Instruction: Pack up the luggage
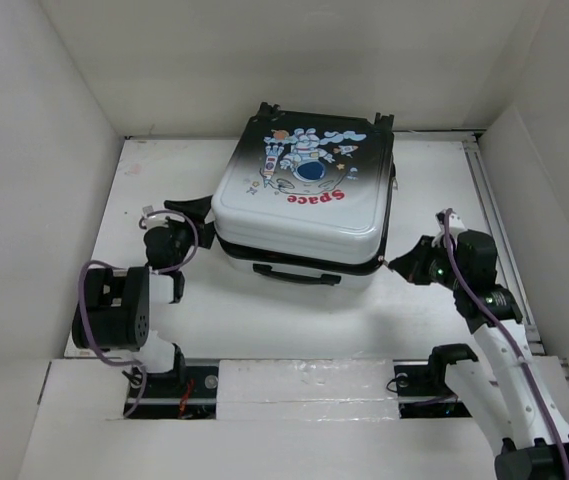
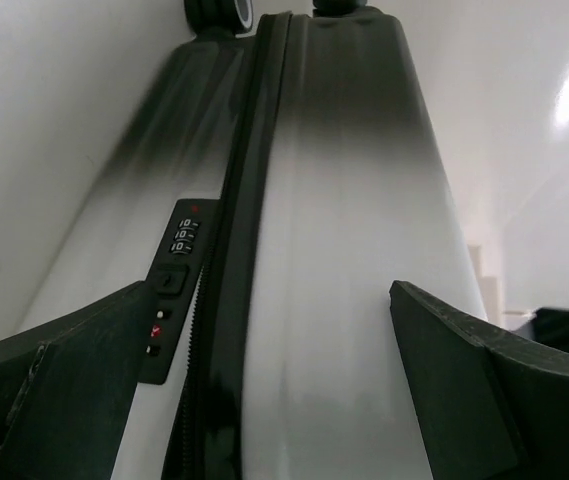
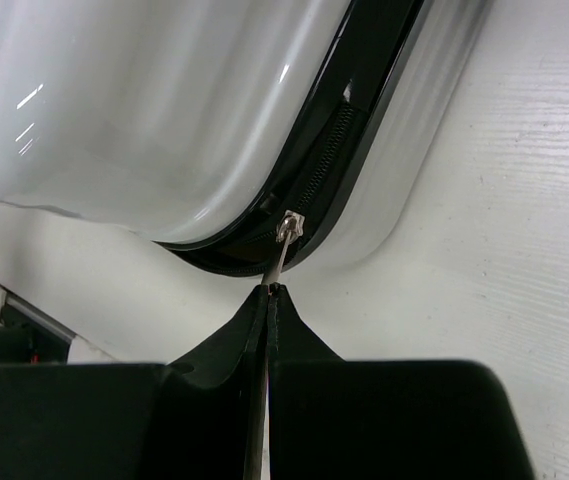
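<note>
The luggage (image 1: 304, 200) lies lid-up in the middle of the bench (image 1: 264, 325). At its 4 o'clock corner the right fingers (image 3: 222, 340) pinch the zipper pull (image 3: 282, 245). At 8 o'clock the left fingers (image 2: 64, 380) stand spread about its edge. A slanted tug may slip the thin pull free.

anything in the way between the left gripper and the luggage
Nothing visible. The left gripper is open, its fingers framing the side of the luggage by the combination lock, with the zipper seam between them. On the other side, the right gripper is shut on the zipper pull.
</note>
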Available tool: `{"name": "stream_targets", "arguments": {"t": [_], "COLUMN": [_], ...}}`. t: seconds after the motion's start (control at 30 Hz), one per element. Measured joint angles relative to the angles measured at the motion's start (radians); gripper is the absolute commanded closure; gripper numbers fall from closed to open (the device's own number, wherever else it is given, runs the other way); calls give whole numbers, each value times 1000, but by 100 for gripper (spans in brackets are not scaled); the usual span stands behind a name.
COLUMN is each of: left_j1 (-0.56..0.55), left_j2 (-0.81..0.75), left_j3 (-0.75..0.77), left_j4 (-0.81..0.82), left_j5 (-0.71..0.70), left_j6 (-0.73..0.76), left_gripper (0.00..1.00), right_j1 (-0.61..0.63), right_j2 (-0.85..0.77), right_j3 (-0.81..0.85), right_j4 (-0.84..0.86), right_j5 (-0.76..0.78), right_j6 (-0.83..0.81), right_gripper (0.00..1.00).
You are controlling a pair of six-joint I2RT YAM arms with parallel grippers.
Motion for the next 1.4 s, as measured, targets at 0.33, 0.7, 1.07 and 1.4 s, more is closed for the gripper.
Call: {"name": "stream_targets", "arguments": {"t": [0.33,0.7,1.07,1.4], "left_j1": [-161,-274,-276,-275], "left_j2": [49,-385,-415,-431], "left_j3": [-27,-47,-58,-46], "left_j4": [100,-216,-150,-351], "left_j5": [-104,-82,-35,-126], "left_j6": [-185,53,106,246], "left_gripper": [0,0,0,0], "right_j1": [-18,73,106,-24], "right_j2": [34,20,-29,187], "right_j3": [4,69,244,289], "right_j4": [23,-112,-140,91], "right_j5": [-52,-120,217,613], "right_j6": [-3,-69,23,62], "right_gripper": [100,88,46,48]}}
